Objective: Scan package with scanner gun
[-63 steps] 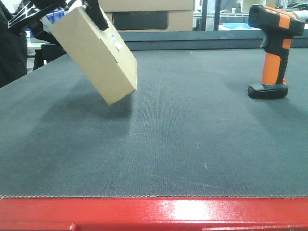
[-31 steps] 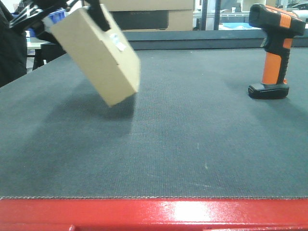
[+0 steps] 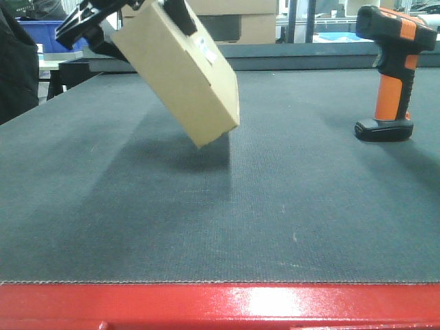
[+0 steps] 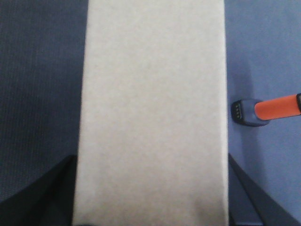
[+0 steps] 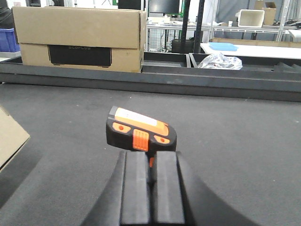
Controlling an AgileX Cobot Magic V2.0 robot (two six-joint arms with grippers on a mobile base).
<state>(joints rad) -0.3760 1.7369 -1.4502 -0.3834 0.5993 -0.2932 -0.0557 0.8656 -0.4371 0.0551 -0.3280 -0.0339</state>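
The left gripper clamps the package at its upper end and holds it tilted, clear of the mat. The scanner stands upright on its base, well apart from the package. The right gripper is near the scanner's back, jaws almost together, gripping nothing.

Scanner gun handle mostly behind right end effector

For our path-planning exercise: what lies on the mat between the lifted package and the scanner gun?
Nothing: the front view shows only bare dark mat between the package and the scanner gun.
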